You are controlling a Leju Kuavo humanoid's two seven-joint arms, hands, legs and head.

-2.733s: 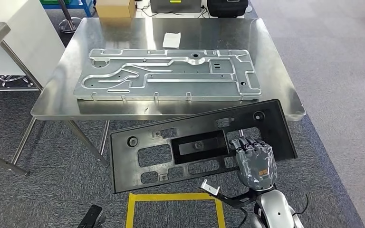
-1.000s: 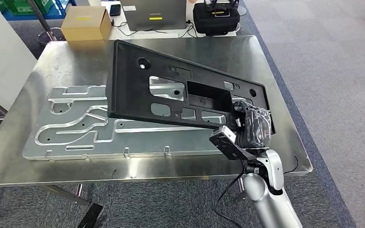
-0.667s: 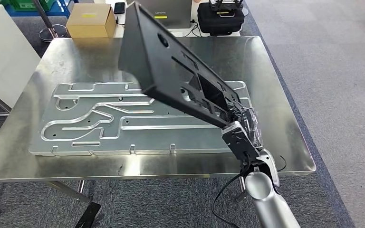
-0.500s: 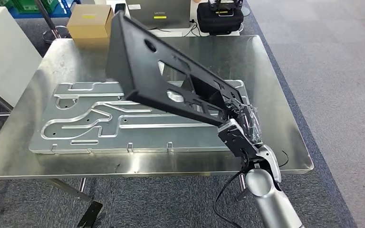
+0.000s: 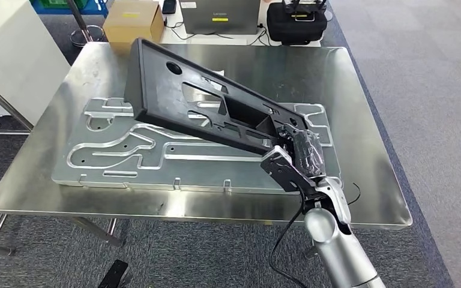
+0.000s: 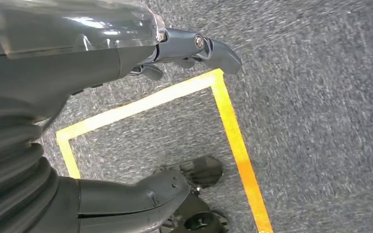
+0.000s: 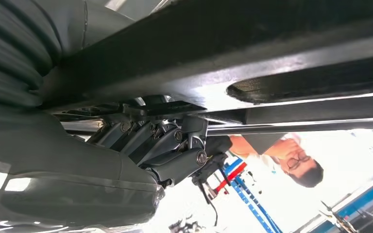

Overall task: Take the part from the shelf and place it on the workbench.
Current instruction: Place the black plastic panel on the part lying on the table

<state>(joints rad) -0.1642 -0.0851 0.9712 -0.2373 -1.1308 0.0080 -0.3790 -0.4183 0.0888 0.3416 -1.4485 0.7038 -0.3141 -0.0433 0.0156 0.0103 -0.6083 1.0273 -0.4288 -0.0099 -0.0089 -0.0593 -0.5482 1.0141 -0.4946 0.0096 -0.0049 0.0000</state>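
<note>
**Black panel held tilted over the workbench, one end low**

Above the stainless workbench (image 5: 360,180), the right hand (image 5: 305,153) grips the black plastic panel (image 5: 174,99) by its near-right end. The panel's long axis runs from the hand at about 4 o'clock up toward 10 o'clock, and it is tilted: the gripped end sits low, near the table, while the far end stands raised over the grey stamped metal plate (image 5: 126,156) lying flat on the bench. Whether the low end already touches the plate cannot be told from the head view.

The coming move likely turns on that slope. The free end lies well away from the hand toward 10 o'clock, so setting the part down probably means bringing that end down until the panel rests flat, most likely on the metal plate, which takes up much of the benchtop under it.

In the right wrist view the dark fingers (image 7: 175,145) curl over the panel's upper face, though the exact contact is lost in shadow. A person (image 7: 281,155) stands beyond.

The left hand (image 6: 126,58) hangs by the floor, over grey carpet and a yellow tape outline (image 6: 233,131); its fingers are spread and hold nothing. The right hand is the one at the part.

At 12 o'clock beyond the bench sit a cardboard box (image 5: 133,19) and a black case (image 5: 294,27), both cut off by the frame.
</note>
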